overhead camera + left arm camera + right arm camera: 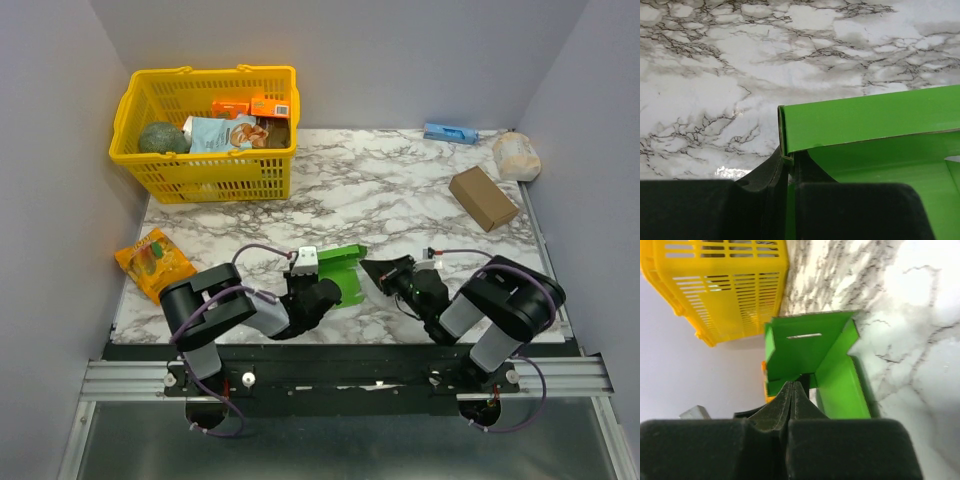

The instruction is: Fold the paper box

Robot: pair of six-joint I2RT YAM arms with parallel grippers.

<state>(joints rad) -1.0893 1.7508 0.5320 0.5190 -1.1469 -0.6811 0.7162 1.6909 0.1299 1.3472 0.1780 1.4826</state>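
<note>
Two arms at the creased green paper box [348, 262]: left end effector [786, 159] pinched its folded edge, right end effector [793, 386] sat fully closed.

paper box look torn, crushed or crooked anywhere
Nothing stands out. The paper box is half folded, with its walls raised on clean creases and no tear or crush showing. The left gripper pinches one doubled wall at its end.

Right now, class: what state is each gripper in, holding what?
Left gripper: closed, pinching the paper box at its folded edge.
Right gripper: closed, tips at the paper box; whether it grips card cannot be told.
</note>
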